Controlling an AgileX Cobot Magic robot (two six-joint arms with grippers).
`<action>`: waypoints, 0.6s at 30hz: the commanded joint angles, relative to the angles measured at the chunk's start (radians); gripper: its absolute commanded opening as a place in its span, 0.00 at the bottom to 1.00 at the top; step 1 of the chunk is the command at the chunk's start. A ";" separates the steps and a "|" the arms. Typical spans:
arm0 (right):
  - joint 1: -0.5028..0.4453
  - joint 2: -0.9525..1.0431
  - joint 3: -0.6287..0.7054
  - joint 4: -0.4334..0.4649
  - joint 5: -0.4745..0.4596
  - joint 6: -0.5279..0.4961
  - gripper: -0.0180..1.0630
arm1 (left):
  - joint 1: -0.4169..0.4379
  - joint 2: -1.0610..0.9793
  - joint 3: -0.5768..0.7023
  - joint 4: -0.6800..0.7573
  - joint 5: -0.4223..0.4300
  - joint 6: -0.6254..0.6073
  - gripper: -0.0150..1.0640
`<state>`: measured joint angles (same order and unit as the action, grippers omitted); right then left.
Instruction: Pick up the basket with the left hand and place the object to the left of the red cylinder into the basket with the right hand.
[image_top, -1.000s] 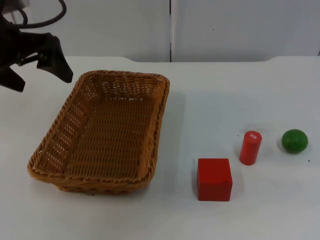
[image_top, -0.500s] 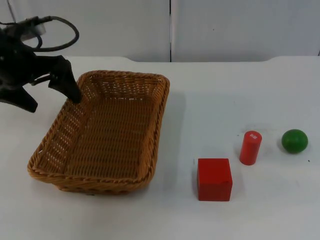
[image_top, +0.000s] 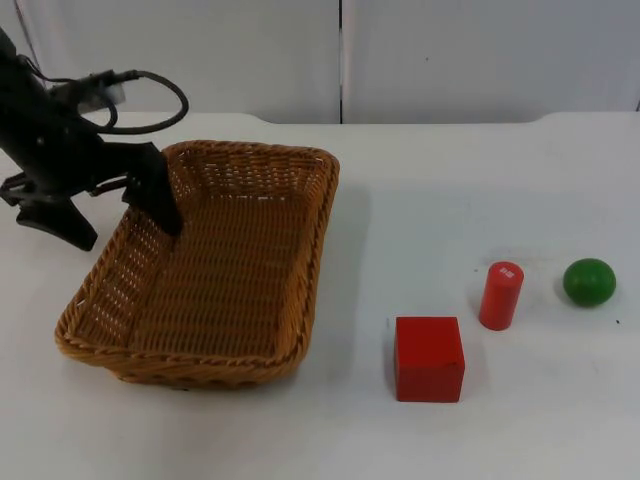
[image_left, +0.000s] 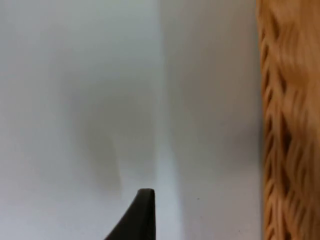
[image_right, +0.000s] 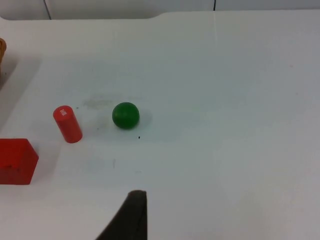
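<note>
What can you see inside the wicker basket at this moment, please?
The wicker basket holds no object. One finger of the left end effector reaches in over its left rim, covering some weave.

Green ball (image_top: 589, 281) on white table top (image_top: 480, 180).
Sits alone near the table's right side (round, plain green), grey partition wall (image_top: 480, 60) behind.

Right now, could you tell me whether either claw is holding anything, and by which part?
Nothing is held yet. The left claw is open astride the basket's far left rim, one finger inside, one outside, not closed on it.
</note>
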<state>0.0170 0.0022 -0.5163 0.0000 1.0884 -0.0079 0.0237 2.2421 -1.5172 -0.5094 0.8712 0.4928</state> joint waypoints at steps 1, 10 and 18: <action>0.006 -0.002 0.000 0.000 -0.010 -0.007 0.99 | -0.003 0.007 -0.006 0.007 0.003 -0.006 0.92; 0.006 -0.002 0.000 0.000 -0.010 -0.007 0.99 | -0.003 0.043 -0.006 0.003 -0.008 -0.008 0.92; 0.006 -0.002 0.000 0.000 -0.010 -0.007 0.99 | -0.003 0.052 -0.006 0.004 -0.016 -0.011 0.92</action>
<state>0.0170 0.0022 -0.5163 0.0000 1.0884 -0.0079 0.0237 2.2866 -1.5189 -0.5072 0.8592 0.4889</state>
